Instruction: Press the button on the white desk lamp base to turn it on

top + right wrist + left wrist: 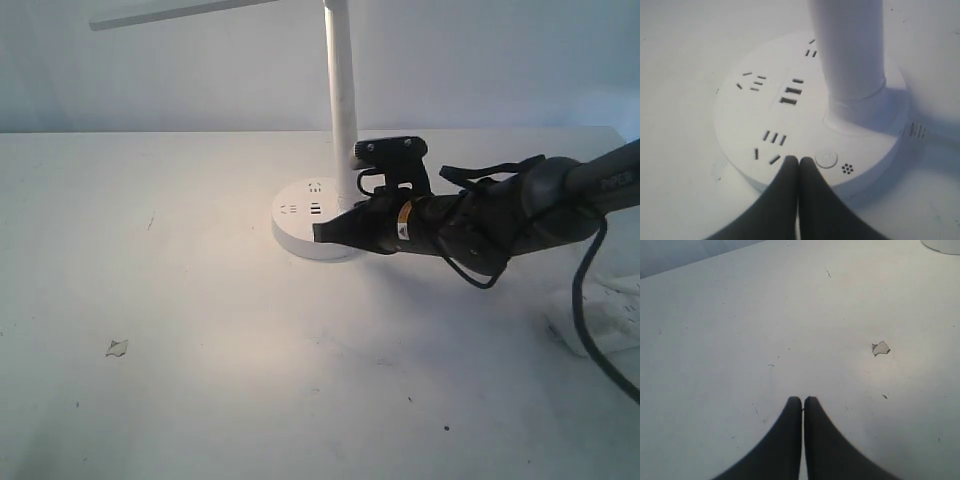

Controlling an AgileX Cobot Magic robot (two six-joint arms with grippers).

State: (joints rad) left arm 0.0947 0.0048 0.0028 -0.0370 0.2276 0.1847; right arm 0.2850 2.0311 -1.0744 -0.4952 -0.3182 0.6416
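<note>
The white desk lamp base [300, 225] [745, 115] is a flat round disc with dark socket holes, dark USB slots [791, 95] and an upright white stem [341, 90] [847, 50]. A warm pool of light lies on the table beside it. The button [826, 159] is a tiny round outline near the disc's rim, beside a cluster of small holes. My right gripper [798, 160] [320, 232] is shut, tips over the disc's rim right beside the button, holding nothing. My left gripper [803, 400] is shut over bare table, far from the lamp.
The lamp head [170, 12] reaches out at the top left. A rectangular white power strip [605, 315] lies at the right edge. A small paper scrap [117, 347] [880, 348] lies on the white table [200, 400].
</note>
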